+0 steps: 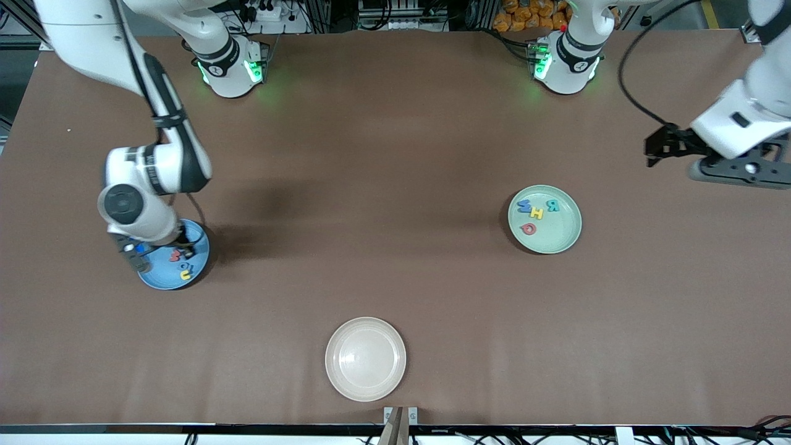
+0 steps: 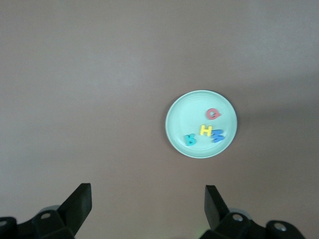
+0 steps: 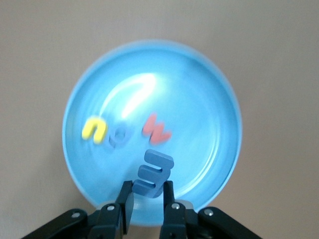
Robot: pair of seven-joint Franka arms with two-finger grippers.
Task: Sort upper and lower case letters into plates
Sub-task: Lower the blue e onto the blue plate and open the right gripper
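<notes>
1. We saw the right tool [image 3: 148,199] over the blue plate [image 1: 198,262] at the right arm's end of the surface [image 1: 395,154], its fingers clamped on a blue letter [image 3: 153,173].
2. In that plate lay a yellow letter [image 3: 93,129], a red-pink letter [image 3: 157,128] and a blue-grey letter [image 3: 118,139].
3. We found the left tool [image 2: 147,204] spread wide and empty, waiting above bare surface at the left arm's end.
4. The pale green plate [image 1: 565,238] held a teal letter [image 1: 552,206], a yellow H [image 1: 536,214], a blue one [image 1: 524,206] and a red-pink one [image 1: 528,228].
5. A cream-white plate [image 1: 337,377] sat nearest the front camera.
</notes>
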